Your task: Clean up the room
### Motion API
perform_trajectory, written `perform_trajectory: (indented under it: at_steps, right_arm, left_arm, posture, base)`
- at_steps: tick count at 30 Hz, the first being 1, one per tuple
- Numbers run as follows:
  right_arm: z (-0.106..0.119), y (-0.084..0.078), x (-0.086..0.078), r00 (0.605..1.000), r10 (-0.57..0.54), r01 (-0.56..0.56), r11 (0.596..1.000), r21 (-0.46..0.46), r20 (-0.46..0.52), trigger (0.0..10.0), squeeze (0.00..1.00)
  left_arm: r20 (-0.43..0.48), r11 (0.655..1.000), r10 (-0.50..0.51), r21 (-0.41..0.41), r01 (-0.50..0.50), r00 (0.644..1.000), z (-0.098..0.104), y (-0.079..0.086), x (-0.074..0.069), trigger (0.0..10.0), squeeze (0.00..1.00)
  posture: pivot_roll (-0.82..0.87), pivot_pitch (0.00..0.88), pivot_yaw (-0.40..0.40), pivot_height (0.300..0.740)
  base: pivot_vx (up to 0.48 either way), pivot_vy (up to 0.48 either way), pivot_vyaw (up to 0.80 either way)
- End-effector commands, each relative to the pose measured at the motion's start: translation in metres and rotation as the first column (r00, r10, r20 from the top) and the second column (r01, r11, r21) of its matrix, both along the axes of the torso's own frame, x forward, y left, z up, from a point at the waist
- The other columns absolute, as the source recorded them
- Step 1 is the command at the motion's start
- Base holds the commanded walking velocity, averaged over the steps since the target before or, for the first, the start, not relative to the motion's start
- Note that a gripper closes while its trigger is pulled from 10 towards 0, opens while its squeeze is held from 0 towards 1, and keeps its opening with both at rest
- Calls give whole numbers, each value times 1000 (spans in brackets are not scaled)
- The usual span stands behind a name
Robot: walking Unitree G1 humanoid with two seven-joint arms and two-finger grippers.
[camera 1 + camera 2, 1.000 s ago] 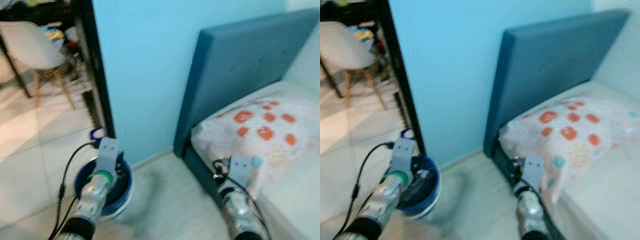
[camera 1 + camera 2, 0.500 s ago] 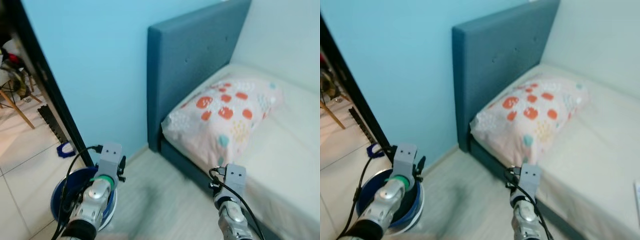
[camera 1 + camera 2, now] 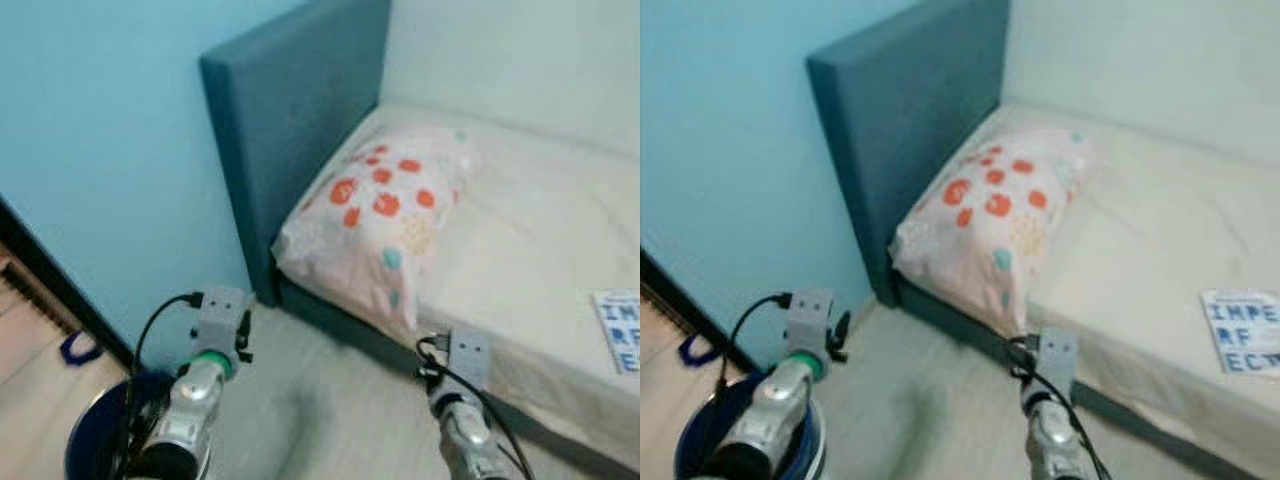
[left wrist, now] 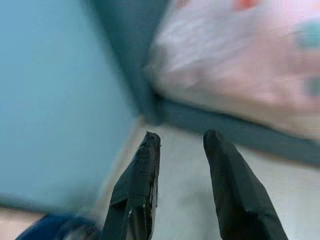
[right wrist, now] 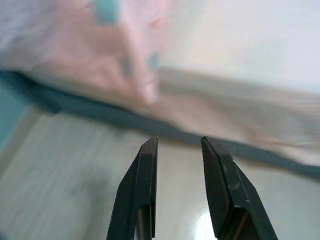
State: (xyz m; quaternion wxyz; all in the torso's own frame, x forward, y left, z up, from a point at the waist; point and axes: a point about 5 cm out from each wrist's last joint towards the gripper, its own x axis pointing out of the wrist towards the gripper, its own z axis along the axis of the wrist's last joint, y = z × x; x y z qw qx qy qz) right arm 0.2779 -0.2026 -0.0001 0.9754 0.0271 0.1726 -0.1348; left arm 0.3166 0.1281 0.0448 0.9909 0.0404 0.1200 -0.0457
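A round blue plastic bucket (image 3: 95,445) sits on the floor under the left hand (image 4: 181,142); what is in it cannot be told. Both the left hand and the right hand (image 5: 179,142) are spread apart and hold nothing, near the bed's spotted pink pillow (image 3: 375,215).

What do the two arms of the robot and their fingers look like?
Both arms are silver metal tubes. Each ends in a grey, box-shaped wrist block with a black cable looping out of it. The left arm has a green ring just below its block; the right arm shows none. Each gripper has two long, black, tapered fingers.
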Motion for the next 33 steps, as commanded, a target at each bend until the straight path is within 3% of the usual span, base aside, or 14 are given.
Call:
perform_trajectory:
  at_steps: [1,33]
  right_arm:
    - [-4,4,-3,1000,1,-1,1000,10,-20,10000,0]
    - [-1,3,0,1000,-9,9,1000,-9,-18,10000,0]
  left_arm:
    - [-16,1000,25,-3,-25,1000,-5,9,-4,10000,0]
    - [9,1000,3,1,-3,1000,1,7,-1,10000,0]
  posture:
    - [1,0,119,740]
    - [4,0,120,740]
  base:
    - [0,0,-800]
    - [0,0,-800]
